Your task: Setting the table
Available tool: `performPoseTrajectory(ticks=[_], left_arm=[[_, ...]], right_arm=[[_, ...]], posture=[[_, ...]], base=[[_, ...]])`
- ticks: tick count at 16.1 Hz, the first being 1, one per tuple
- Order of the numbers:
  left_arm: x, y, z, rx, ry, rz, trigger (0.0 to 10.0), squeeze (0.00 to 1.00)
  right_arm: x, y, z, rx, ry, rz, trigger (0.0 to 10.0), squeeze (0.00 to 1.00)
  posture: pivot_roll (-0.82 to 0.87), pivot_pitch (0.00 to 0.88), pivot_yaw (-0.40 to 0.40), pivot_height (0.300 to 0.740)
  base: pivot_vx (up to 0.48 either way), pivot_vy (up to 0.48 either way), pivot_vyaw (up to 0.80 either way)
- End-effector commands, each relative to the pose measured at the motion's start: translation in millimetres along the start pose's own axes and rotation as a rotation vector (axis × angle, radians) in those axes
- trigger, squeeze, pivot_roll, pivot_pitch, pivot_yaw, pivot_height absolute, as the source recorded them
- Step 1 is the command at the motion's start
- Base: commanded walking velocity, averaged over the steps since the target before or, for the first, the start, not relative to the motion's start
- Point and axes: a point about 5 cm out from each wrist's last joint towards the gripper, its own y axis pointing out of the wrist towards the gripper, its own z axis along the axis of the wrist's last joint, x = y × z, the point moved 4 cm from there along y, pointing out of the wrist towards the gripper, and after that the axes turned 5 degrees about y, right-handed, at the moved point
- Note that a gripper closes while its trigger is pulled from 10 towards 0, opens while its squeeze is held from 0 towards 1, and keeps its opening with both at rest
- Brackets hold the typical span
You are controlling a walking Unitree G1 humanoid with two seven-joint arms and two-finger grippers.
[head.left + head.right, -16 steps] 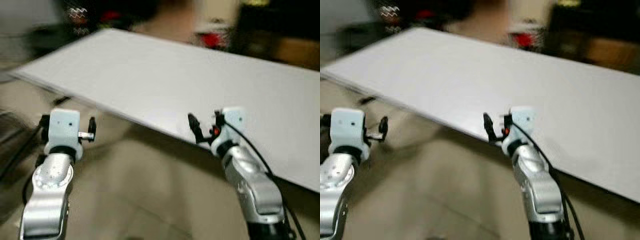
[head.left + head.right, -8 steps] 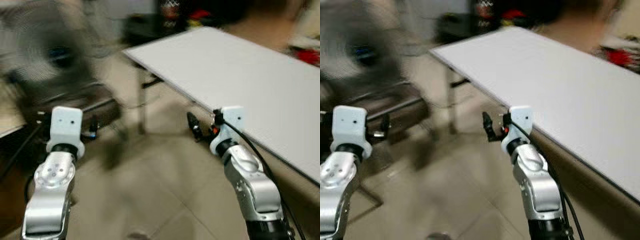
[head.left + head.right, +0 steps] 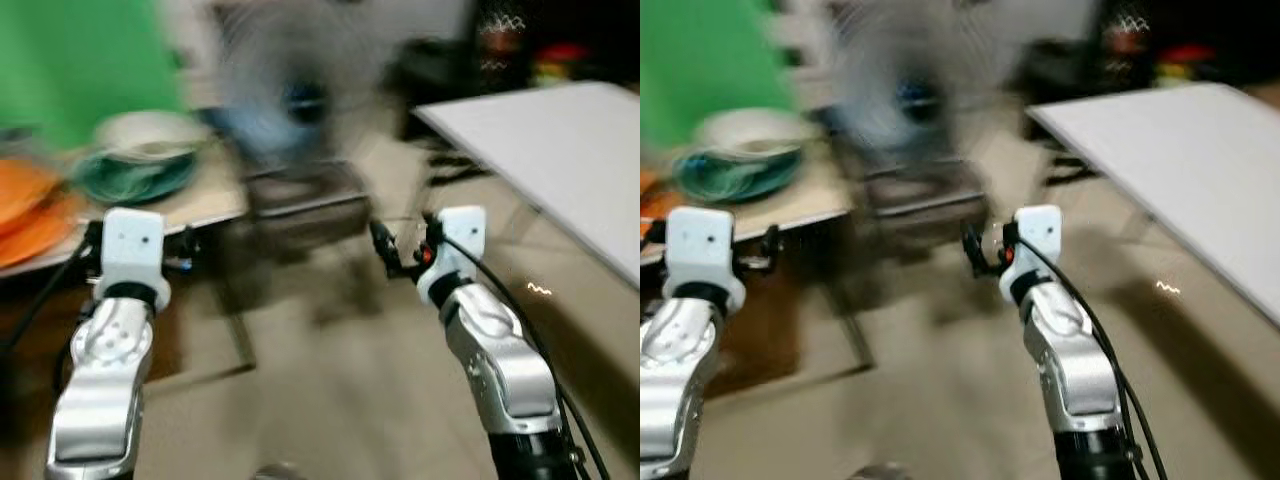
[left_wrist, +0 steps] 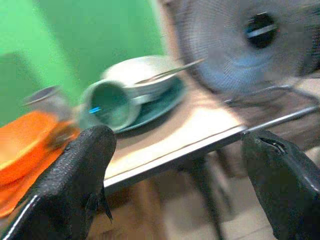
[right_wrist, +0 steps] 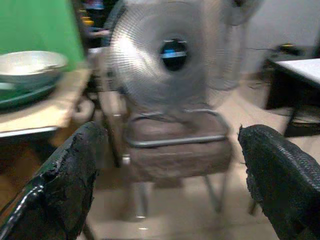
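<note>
Tableware for the setting now comes into sight: a pale bowl [image 4: 137, 77] stacked on a teal plate [image 4: 157, 107], a teal cup [image 4: 107, 105] lying on its side, and orange plates [image 3: 30, 215] on a low side worktop [image 4: 200, 127] to the robot's left. A second ago the head camera faced the bare white worktop [image 3: 555, 145]; the whole picture has since swung left, so the robot has turned, not the things. That white surface now sits off to the right, with a fan [image 5: 165, 60] on a chair [image 5: 177, 145] between the two. The left tool [image 4: 180, 175] and right tool [image 5: 167, 185] are both spread wide and carry nothing. By my reading it is heading to fetch dishes, and nothing has been laid yet.
</note>
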Motion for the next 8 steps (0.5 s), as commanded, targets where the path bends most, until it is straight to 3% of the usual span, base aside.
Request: performPoseTrajectory(ticks=[1,8], left_arm=[[4.9,3.6,0,0.000,-0.009,-0.009,10.0,0.00],[24.2,16.0,2,0.016,-0.016,-0.068,10.0,0.00]], right_arm=[[6.8,-1.0,-3,-0.005,0.002,-0.022,10.0,0.00],[20.6,-6.0,-2,0.014,-0.006,-0.081,10.0,0.00]], posture=[[0.12,0.000,0.028,0.740],[0.07,0.000,0.064,0.740]], base=[[0.000,-0.364,0.80],[0.000,-0.480,0.80]])
